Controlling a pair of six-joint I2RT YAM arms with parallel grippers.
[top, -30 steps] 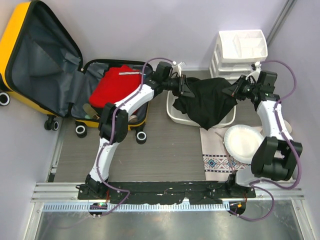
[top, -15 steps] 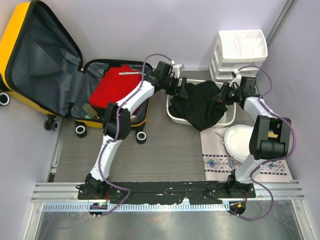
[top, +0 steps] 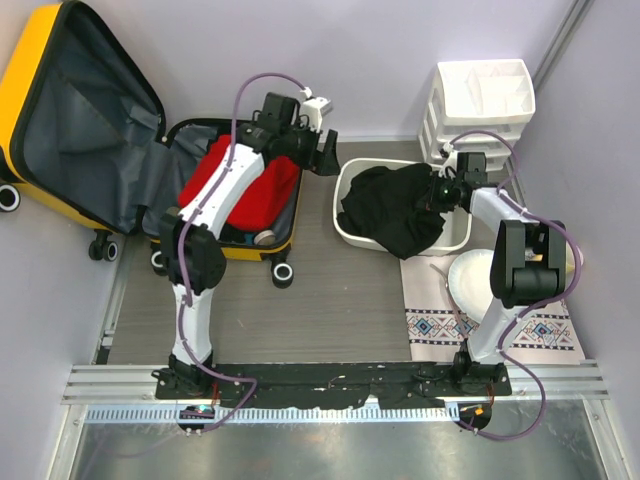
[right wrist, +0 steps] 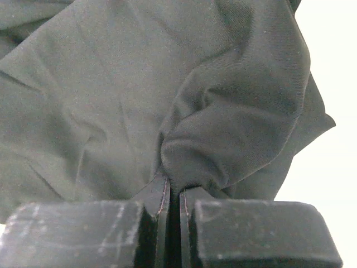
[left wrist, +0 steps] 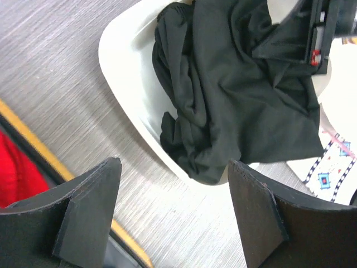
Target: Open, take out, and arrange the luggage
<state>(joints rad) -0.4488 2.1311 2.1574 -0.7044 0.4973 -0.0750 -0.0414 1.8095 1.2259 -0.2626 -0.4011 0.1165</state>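
Note:
The yellow luggage point(top: 25, 85) lies open at the left, its lid point(top: 85, 110) up against the wall and a red garment point(top: 235, 185) in its lower half. My left gripper point(top: 326, 156) hangs open and empty between the luggage and the white basin point(top: 348, 225); the left wrist view shows its fingers point(left wrist: 89, 215) wide apart above the floor, the basin rim point(left wrist: 120, 78) and the black garment point(left wrist: 240, 95). My right gripper point(top: 437, 192) is over the basin, shut on a fold of that black garment point(right wrist: 167, 84), which is heaped in the basin point(top: 395, 210).
A white drawer organizer point(top: 485, 95) stands at the back right. A white plate point(top: 480, 285) rests on a patterned mat point(top: 440, 325) near the right arm. The luggage's yellow edge point(left wrist: 33, 139) and wheels point(top: 283, 275) lie just left of the left gripper.
My left gripper opened, let go of the black garment and drew back left toward the luggage. The garment sank into the basin. The right gripper came in lower over the basin.

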